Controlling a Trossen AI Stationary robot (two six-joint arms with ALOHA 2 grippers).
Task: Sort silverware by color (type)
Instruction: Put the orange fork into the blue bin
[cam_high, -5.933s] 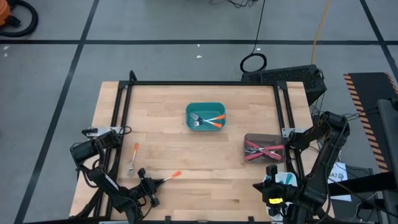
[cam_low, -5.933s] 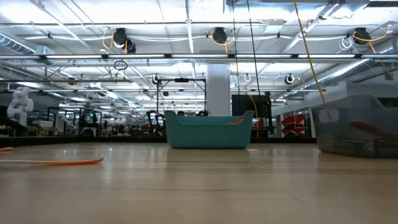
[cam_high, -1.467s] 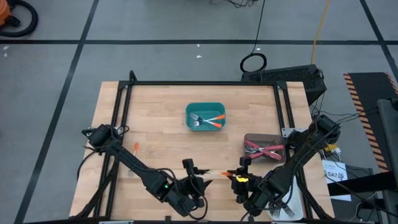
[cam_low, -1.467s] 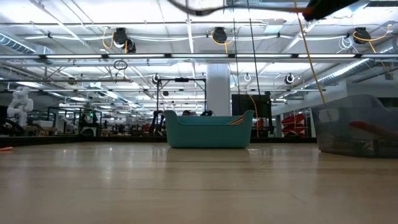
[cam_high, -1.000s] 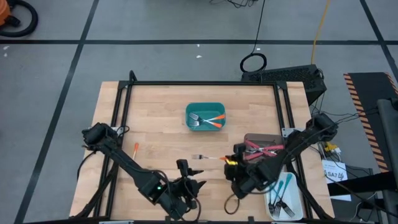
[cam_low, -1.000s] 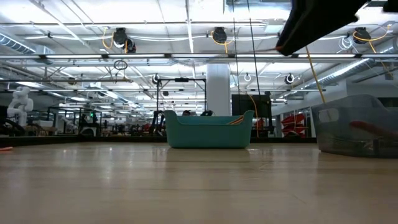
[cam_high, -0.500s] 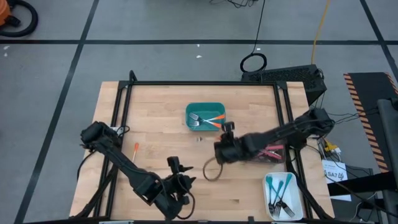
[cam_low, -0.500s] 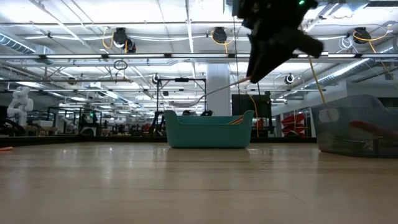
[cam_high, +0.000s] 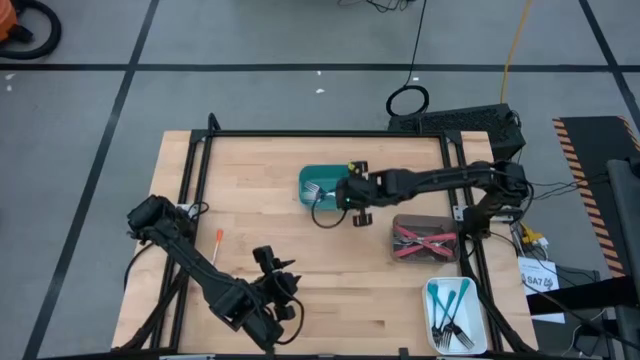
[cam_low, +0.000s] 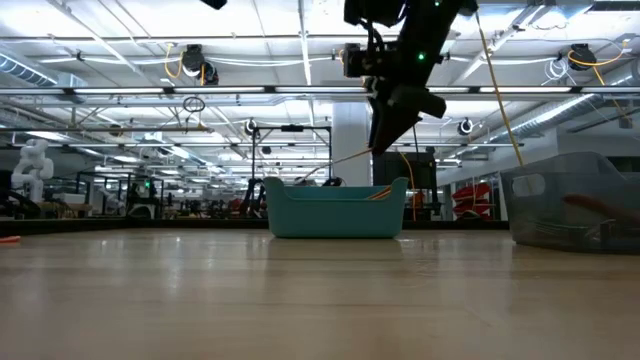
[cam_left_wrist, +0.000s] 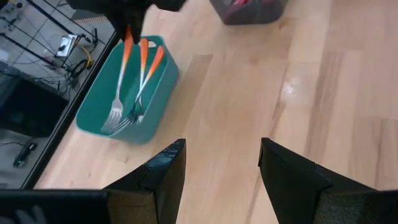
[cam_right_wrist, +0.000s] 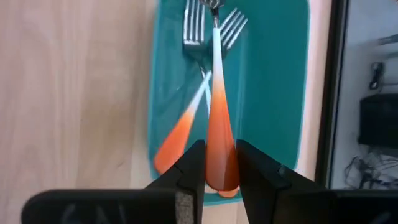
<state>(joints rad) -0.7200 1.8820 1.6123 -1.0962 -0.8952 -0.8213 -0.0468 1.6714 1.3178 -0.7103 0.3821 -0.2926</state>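
Right gripper: reaching over the teal bin at the back middle of the table, with its fingers clenching the handle of an orange fork — the tines are pointing down toward the bin's floor.
Orange fork in the grip: hanging above the bin, not lying in it; in the low view it is slanting down from the gripper toward the bin's rim.
Teal bin contents: two more orange-handled forks are lying inside, handles crossing each other.
Left gripper: hovering at the front left of the table, fingers standing apart and gripping nothing.
Loose fork: an orange-handled one is lying on the wood near the left edge, well apart from either gripper.
Grey bin: sitting at the right side, carrying red-handled forks.
White tray: sitting at the front right corner — light blue forks are lying in it.
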